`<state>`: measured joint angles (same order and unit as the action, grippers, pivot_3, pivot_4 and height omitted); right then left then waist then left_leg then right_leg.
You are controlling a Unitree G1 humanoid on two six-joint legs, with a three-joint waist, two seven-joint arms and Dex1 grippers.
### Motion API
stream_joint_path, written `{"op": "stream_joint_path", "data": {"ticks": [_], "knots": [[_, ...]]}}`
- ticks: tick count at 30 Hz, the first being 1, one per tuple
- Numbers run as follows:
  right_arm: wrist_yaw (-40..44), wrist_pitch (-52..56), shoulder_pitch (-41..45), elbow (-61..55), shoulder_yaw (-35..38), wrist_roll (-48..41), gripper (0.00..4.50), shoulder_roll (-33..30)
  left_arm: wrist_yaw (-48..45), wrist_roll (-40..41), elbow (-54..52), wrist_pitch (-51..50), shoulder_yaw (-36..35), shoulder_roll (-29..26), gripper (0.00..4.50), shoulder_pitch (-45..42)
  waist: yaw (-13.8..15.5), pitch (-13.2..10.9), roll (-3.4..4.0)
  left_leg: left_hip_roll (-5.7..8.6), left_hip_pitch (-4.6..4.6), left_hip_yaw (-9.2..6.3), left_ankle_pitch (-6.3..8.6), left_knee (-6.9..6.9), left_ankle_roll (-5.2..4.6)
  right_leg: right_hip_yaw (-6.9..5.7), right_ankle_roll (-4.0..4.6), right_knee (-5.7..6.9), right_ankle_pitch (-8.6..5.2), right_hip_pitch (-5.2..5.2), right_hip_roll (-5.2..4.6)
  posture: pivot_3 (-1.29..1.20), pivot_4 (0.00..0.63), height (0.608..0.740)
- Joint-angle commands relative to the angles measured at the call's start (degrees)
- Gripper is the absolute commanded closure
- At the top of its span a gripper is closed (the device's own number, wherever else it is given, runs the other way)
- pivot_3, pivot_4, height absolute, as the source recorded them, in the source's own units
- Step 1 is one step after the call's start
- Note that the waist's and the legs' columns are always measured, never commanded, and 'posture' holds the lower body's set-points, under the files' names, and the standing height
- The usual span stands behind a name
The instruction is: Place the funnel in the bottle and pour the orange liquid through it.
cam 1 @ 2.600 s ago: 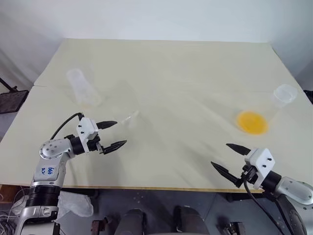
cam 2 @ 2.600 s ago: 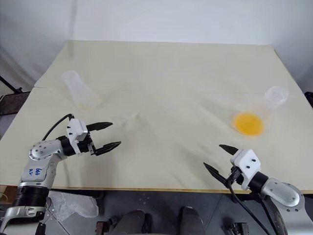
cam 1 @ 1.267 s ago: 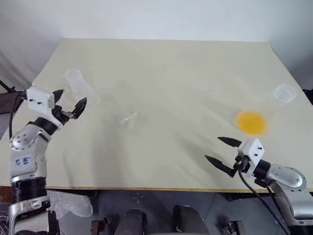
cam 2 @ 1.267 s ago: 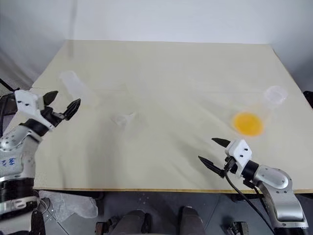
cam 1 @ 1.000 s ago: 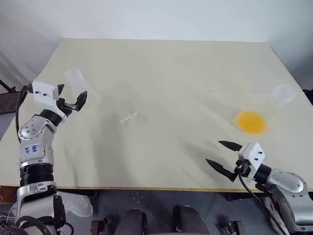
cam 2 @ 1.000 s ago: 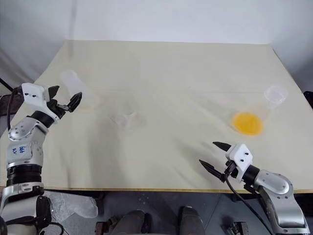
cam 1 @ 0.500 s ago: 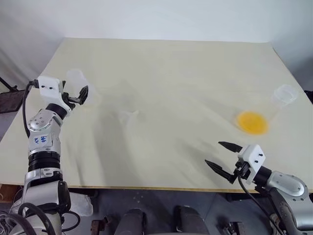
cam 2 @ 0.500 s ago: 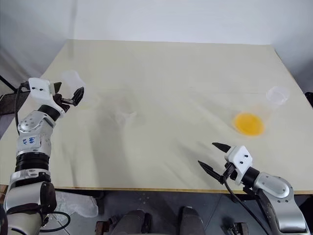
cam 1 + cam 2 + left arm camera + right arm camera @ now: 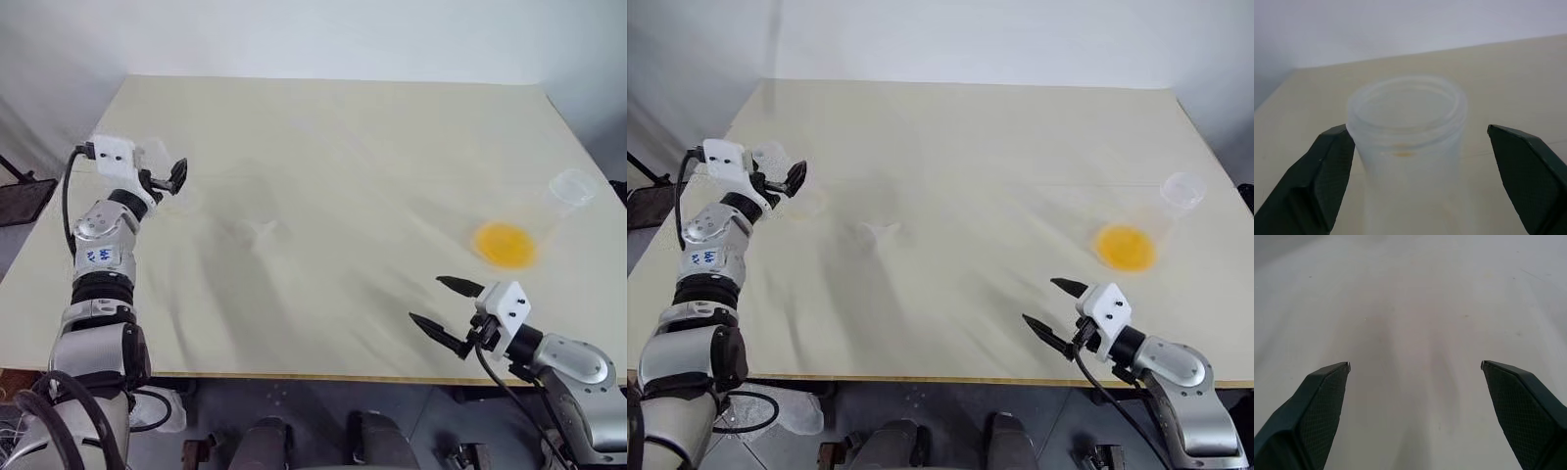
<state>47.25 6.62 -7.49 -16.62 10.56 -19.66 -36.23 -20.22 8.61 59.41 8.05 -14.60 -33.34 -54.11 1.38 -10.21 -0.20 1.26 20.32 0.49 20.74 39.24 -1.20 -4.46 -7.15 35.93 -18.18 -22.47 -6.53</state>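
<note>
I had the left gripper (image 9: 1418,142) up at the bottle (image 9: 1408,147), near the left edge of the table (image 9: 343,127) toward its far corner. Its fingers (image 9: 1327,176) stood apart on either side of the wide neck; one pad looked to be touching the neck wall, the other stood clear of it, so nothing was gripped. The bottle stood upright. Looking into its open mouth I saw no liquid, only a faint orange smear low on the inside of the neck. From the head camera the bottle (image 9: 776,166) was a pale frosted shape partly behind the gripper (image 9: 784,181).

The funnel (image 9: 880,233) lay on the bare table to the right of the bottle, well apart from it, toward the middle. It was so clear that I could not tell which way its stem pointed.

The flask (image 9: 1151,230) sat near the right edge, about halfway along it, with its open mouth toward that edge. The orange liquid (image 9: 1124,247) showed as a bright disc in its broad base. I could not tell whether it stood or leaned.

The right gripper (image 9: 1055,304) hung over the near edge, right of the middle, spread wide and empty, short of the flask.
</note>
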Motion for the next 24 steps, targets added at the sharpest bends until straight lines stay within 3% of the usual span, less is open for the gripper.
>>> {"op": "stream_joint_path", "data": {"ticks": [1,3,4,12,16,24], "knots": [[-0.1,0.1,0.0,-2.0,1.1,-0.7,0.00,-0.7,1.2,-0.6,1.1,1.3,-0.1,-0.3,1.25,-2.0,0.0,0.0,-0.04,0.00,0.00,0.00,0.00,0.00,0.00,0.00,0.00,0.00,0.00,-0.01,0.00,0.00,0.150,0.740],[-0.1,0.1,0.1,-1.9,1.2,-0.7,0.00,-0.7,1.2,-0.6,1.6,2.4,-0.2,-0.3,1.85,-2.2,0.0,0.0,-0.06,-0.01,0.00,0.00,0.00,0.00,0.00,0.00,0.00,0.00,0.00,-0.01,0.00,0.00,0.150,0.740],[-0.1,0.1,0.2,-1.9,1.2,-0.7,0.00,-0.7,1.2,-0.6,1.8,2.7,-0.2,-0.3,1.89,-2.3,0.0,0.0,-0.06,-0.01,0.00,0.00,0.00,0.00,0.00,0.00,0.00,0.00,0.00,-0.01,0.00,0.00,0.150,0.740],[-0.3,0.2,1.0,-1.3,1.4,-0.6,0.00,-0.8,-4.9,3.1,-1.0,3.4,-2.0,0.3,1.89,-1.9,0.0,0.0,-0.07,0.00,0.01,0.01,0.00,0.01,0.00,0.00,-0.01,0.00,0.00,-0.01,-0.01,0.00,0.150,0.740],[-0.2,0.3,1.2,-1.0,1.8,-0.7,0.00,-1.1,-14.5,8.1,-12.4,-1.9,-1.2,2.3,1.89,0.1,0.1,-0.1,-0.09,0.00,0.06,-0.04,0.00,0.07,0.00,-0.05,-0.01,0.00,0.01,-0.01,-0.02,0.00,0.150,0.740],[-0.8,3.6,0.5,-4.9,3.5,-3.6,0.00,-1.2,-22.2,8.3,-25.7,-12.4,5.4,4.9,1.89,-0.7,0.0,-0.1,-0.09,-0.01,0.10,-0.05,0.00,0.15,0.00,-0.02,-0.04,0.01,0.02,0.00,0.00,0.00,0.150,0.740]]}}
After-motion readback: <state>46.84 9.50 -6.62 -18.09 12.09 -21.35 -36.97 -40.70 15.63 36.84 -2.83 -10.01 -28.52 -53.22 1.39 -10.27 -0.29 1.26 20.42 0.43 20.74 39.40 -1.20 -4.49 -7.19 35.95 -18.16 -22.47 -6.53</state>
